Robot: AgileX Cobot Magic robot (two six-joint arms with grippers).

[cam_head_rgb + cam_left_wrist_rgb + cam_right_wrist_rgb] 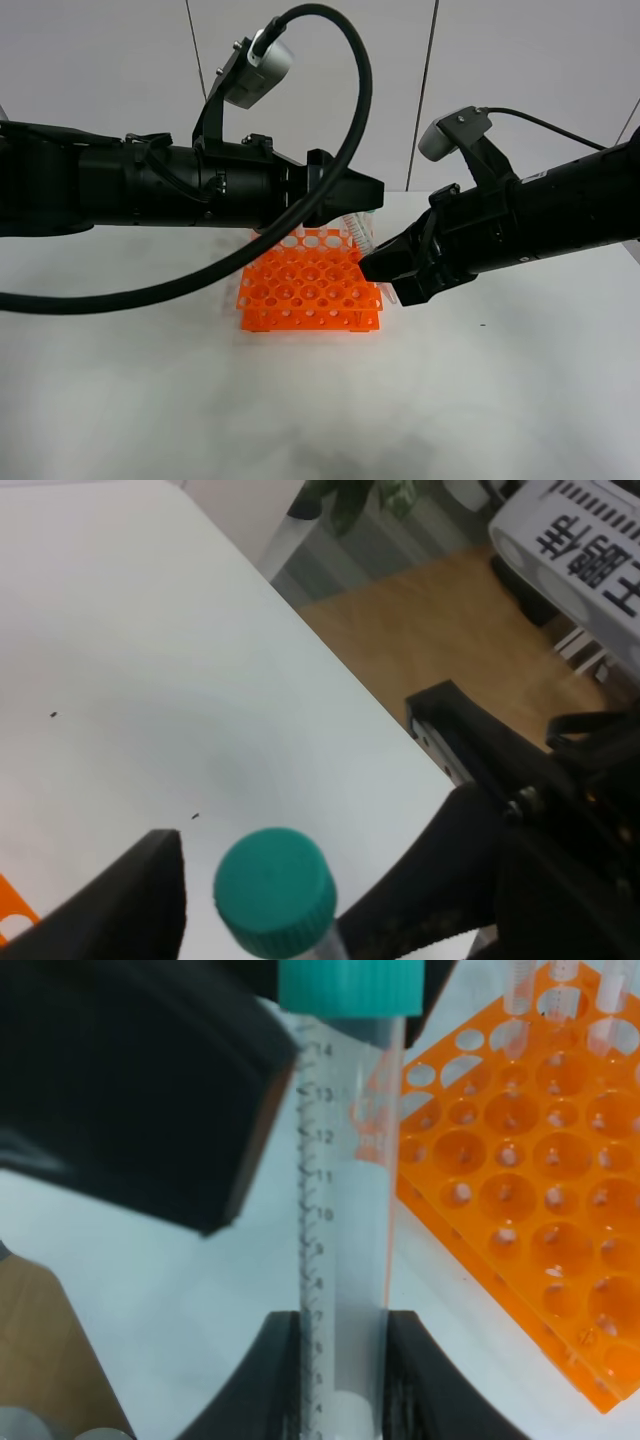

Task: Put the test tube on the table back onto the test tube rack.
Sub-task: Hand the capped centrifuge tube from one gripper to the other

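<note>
Clamping the tube (345,1190) in our right gripper (342,1330) beside the rack (520,1190); our left gripper (300,855) gapes around its cap (275,885).

The right gripper (343,1330) clasps a clear test tube (345,1190) between its two black fingers (275,1360), near the low end of its printed scale. The marks run up to 14, just under the teal screw cap (350,985). The tube is just beside the edge of the orange test tube rack (520,1210). Other clear tubes (518,990) stand in the rack's far holes. White table (190,1310) borders the rack. On the tube's side away from the rack, a bulky black part (130,1090) sits close to the cap.
</note>
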